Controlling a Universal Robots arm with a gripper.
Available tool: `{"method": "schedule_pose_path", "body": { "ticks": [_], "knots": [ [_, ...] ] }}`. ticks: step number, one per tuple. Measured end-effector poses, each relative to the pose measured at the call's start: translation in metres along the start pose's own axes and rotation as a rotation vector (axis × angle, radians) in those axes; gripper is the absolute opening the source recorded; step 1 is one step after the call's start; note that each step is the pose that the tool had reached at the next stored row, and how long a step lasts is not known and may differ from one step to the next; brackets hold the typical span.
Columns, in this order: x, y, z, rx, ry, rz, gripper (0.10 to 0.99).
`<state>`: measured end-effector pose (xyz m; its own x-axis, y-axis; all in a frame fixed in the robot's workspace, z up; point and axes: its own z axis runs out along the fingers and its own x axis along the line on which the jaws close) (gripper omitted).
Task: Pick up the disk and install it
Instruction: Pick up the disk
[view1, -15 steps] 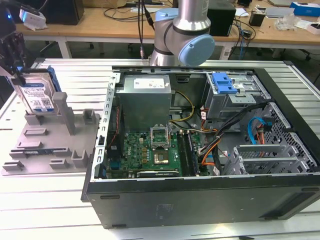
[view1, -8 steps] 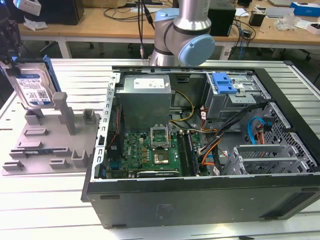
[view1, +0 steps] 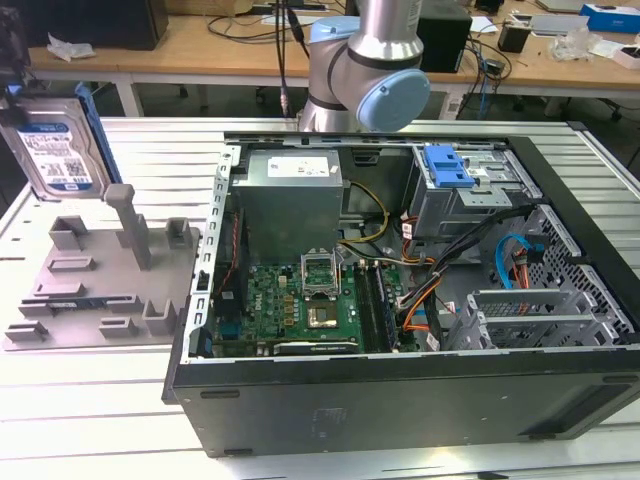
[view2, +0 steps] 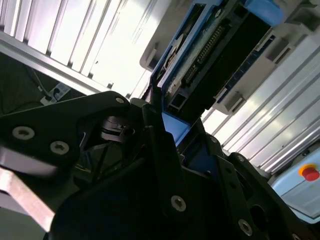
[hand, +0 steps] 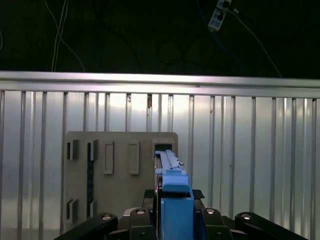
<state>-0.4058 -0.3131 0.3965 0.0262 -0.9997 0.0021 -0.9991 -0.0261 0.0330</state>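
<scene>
**Operator:** Does the gripper (view2: 172, 125) have the disk (view2: 215, 60) now?

**Observer:** Yes; in the second wrist view you see the black fingers (view2: 161, 150) closed on the blue carrier frame, one on each side; the gap between them is no wider than the frame itself, and nothing else is in it.

**Operator:** And where is the disk in the scene?

**Observer:** At the far end of the exterior view's left; it stands upright with its label facing the camera, above the far edge of the grey holder block (view1: 100, 290). In the first wrist view you look down along its blue edge toward that block; the lower end is clear of the slot.

**Operator:** How much of the task is done, then?

**Observer:** The grasp is done, in my judgement, and the lift is well under way; the install is not yet done. The open computer case (view1: 400, 400) lies on the table (view1: 100, 430) to the exterior view's right of the block, well apart from the disk. A bare blue clip (view1: 447, 165) sits at the drive cage (view1: 470, 210) in the far right part of the case; I see no drive inside that cage.
</scene>
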Motion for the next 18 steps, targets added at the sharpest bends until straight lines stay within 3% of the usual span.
{"method": "schedule_pose_path", "body": {
  "ticks": [11, 16, 18],
  "knots": [
    [0.0002, -0.0001, -0.0399, 0.000, 0.0000, 0.000, 0.369],
    [0.0003, -0.0002, -0.0612, 0.000, 0.0001, 0.000, 0.369],
    [0.0003, -0.0003, -0.0743, 0.000, 0.0000, 0.000, 0.369]
  ]
}}
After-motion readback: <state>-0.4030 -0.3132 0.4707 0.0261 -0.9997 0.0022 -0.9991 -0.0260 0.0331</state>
